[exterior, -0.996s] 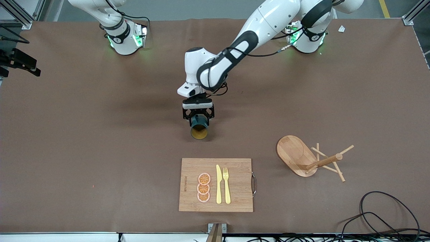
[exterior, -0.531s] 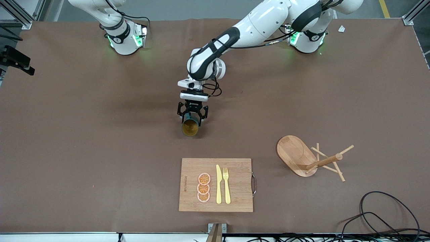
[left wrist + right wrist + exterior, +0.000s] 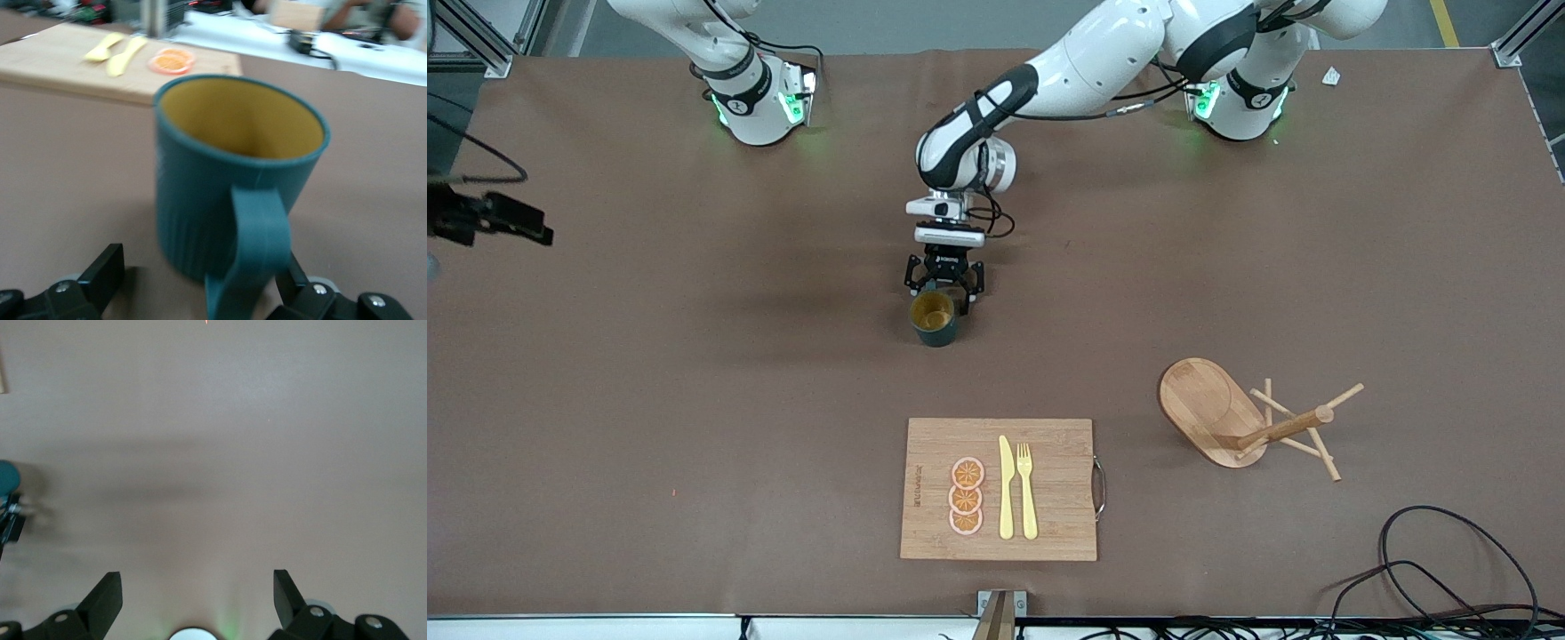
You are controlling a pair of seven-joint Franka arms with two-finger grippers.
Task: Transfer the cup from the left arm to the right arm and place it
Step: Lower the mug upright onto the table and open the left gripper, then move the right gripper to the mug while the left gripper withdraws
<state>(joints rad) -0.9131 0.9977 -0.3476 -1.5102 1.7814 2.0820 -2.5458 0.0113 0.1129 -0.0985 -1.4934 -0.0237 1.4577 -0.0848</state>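
— Watching that cup [image 3: 934, 318], are you? Where would you say it is?

— Upright on the bench [image 3: 694, 400], about the middle, farther from the front camera than the cutting board [image 3: 1049, 444]. The left end effector [image 3: 945, 286] is down low right at it, fingers spread wide, one on each side of the handle. From the wrist view I see a gap between the cup wall and one finger [image 3: 107, 273], so I'd say it grips nothing.

— And the other arm?

— The right end effector [image 3: 197, 580] hangs over bare bench toward its own end, well apart from the cup, jaws wide open and empty.

— So what worries you?

— The handle. It points straight back at the left wrist, between those fingers. If that arm draws off crooked, I'd guess a finger could hook the handle and tip the cup or drag it round.

— Anything else?

— The right arm must come across. If it arrives while the left one sits there, the two could knock together. And a round wall pinched off-centre may squirt out sideways.
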